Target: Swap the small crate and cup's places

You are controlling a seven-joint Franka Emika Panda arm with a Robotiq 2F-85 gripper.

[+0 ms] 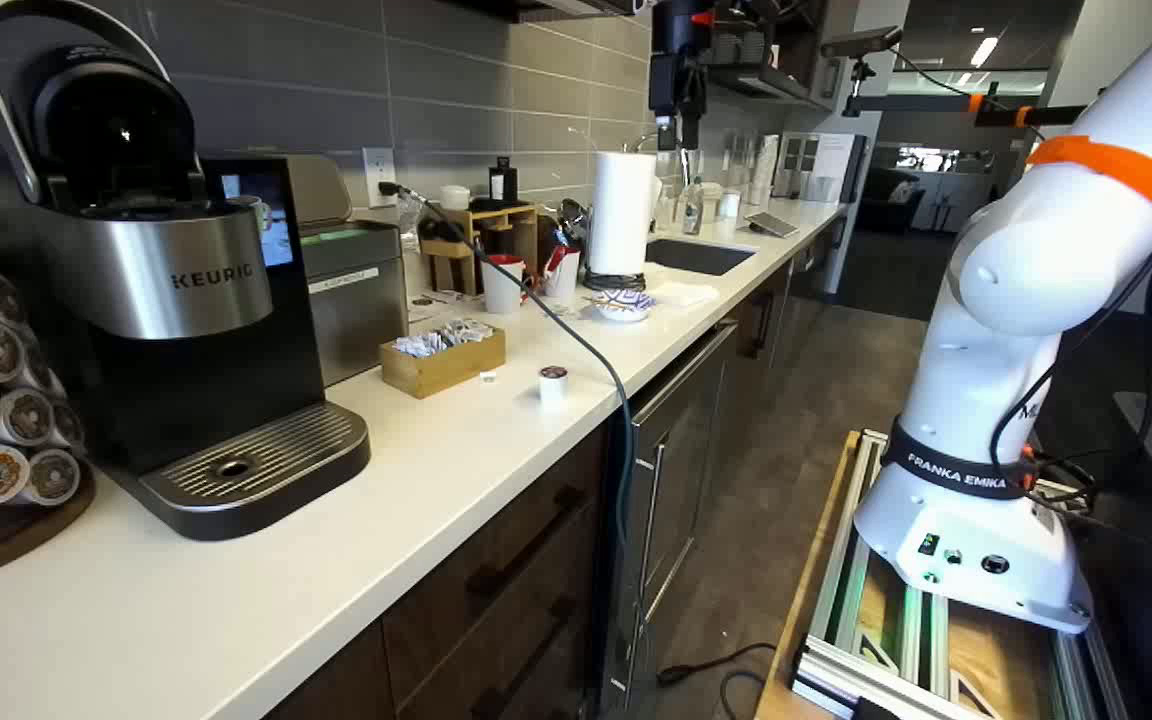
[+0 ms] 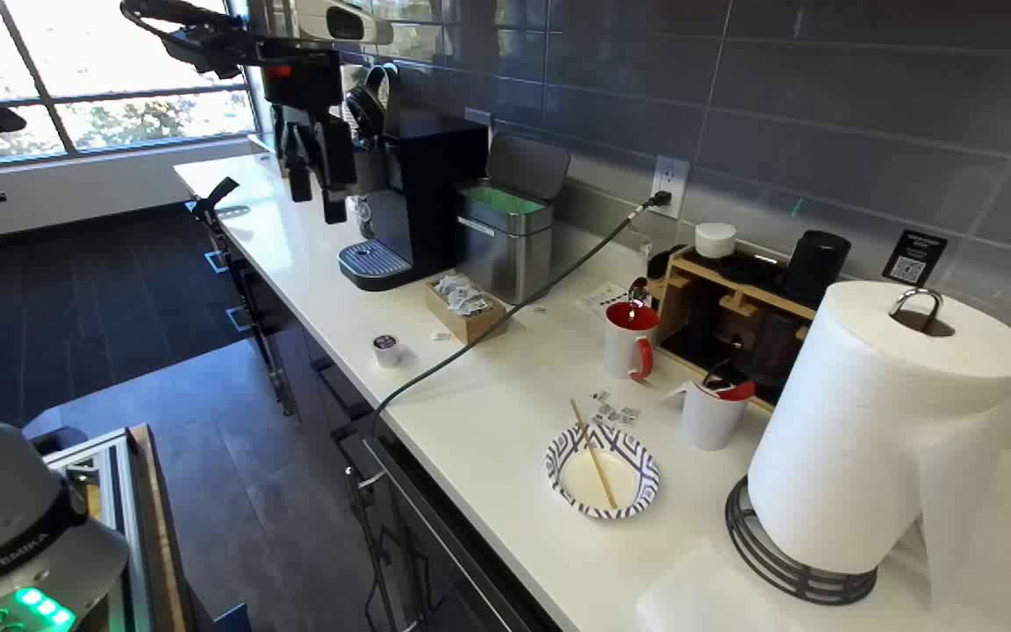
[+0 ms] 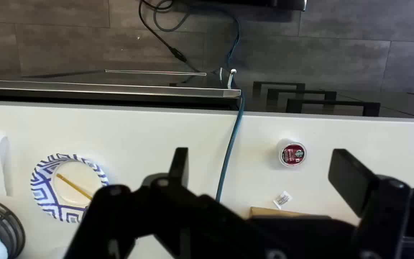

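My gripper [image 3: 261, 163], two fingers [image 3: 352, 181] spread wide apart, spans the lower half of the wrist view and hides from me all but a tan edge of the one small crate [image 3: 277, 212], lower centre. The one cup [image 3: 291, 154] stands upright right of centre there. One loose packet [image 3: 283, 200] lies near the crate; in an exterior view the sachets [image 2: 463, 295] inside overlap too much for me to count.

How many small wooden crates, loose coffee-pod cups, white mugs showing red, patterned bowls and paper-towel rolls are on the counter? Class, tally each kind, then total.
Small wooden crate: 1
Loose coffee-pod cup: 1
White mugs showing red: 2
Patterned bowl: 1
Paper-towel roll: 1
Total: 6
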